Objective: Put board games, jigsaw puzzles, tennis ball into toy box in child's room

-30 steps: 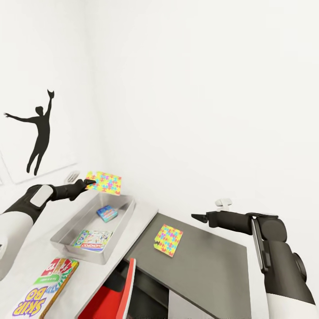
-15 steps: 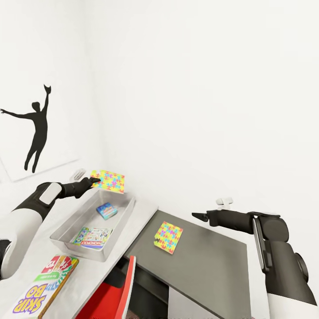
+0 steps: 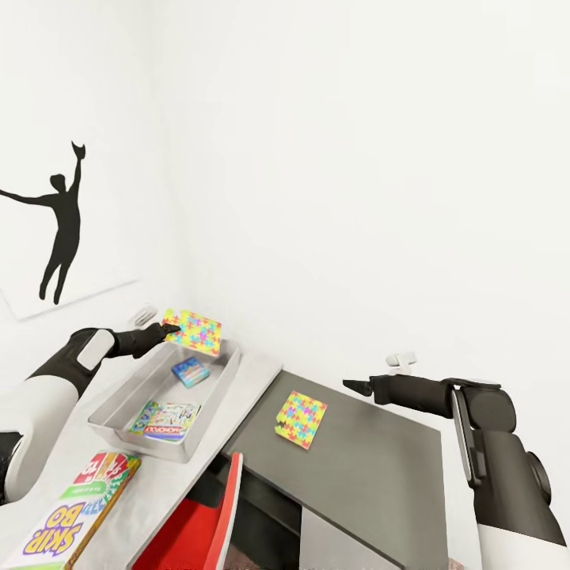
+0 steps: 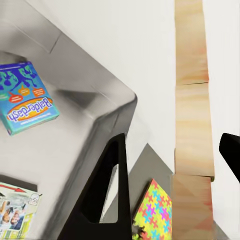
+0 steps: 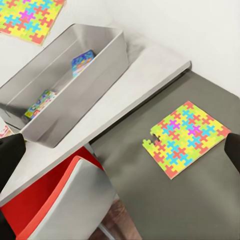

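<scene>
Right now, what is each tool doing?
Left tool: closed on a jigsaw puzzle over the toy box.
Right tool: empty, cannot tell.

Leaving open room in the toy box between two game boxes; crowding the far rim, a held jigsaw puzzle.

1. White walls meet in a corner.
2. A black silhouette print hangs left of that corner.
3. A red chair stands below the corner.
4. Wood-plank floor lies beneath.
</scene>
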Tool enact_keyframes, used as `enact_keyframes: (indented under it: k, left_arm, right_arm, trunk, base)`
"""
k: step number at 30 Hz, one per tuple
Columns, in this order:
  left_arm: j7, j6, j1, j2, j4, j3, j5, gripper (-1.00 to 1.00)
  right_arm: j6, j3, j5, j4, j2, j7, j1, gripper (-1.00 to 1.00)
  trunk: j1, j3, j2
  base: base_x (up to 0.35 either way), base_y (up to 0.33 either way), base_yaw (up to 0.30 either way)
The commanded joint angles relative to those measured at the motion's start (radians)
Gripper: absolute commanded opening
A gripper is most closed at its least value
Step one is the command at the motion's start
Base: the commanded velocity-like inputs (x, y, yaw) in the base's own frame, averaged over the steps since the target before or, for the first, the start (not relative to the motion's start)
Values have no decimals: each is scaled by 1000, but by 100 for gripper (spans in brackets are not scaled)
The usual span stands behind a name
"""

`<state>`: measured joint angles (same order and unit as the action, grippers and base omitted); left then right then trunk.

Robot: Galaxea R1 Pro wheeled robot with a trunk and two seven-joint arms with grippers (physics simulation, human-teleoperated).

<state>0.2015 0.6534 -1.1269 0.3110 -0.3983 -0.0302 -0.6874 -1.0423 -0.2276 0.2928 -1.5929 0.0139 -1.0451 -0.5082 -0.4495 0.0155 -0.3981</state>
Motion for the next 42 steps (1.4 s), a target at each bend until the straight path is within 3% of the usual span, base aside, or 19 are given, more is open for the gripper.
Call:
enact_keyframes:
  k: [1,8,17,29,42]
  left_arm:
    - [2,3,2,0,-1,-3,0,-100]
    - [7,3,16,-1,-3,-2,10,-100]
    - [64,0,28,6,-4,-2,22,-100]
    - [120,-1,45,11,-4,4,20,-100]
    - [154,-2,49,11,-4,8,12,-100]
  right_arm:
    - [-5,-1,10,-1,0,-10,-1,100]
    - [-5,0,10,-1,-1,-10,-1,100]
    - [-5,0,11,-1,-1,-10,-1,100]
    - [-5,0,10,-4,0,-10,-1,100]
    - [-5,-1,9,-16,2,-11,0,100]
  trunk:
    - [-1,3,-2]
    - [-1,15,-2]
    - [-1,29,-2]
    - [-1,48,-2]
    - [-1,52,-2]
  base:
    - [0,0,0]
    - [27,3,0]
    - [150,30,0]
    - [29,5,0]
    - [2,0,0]
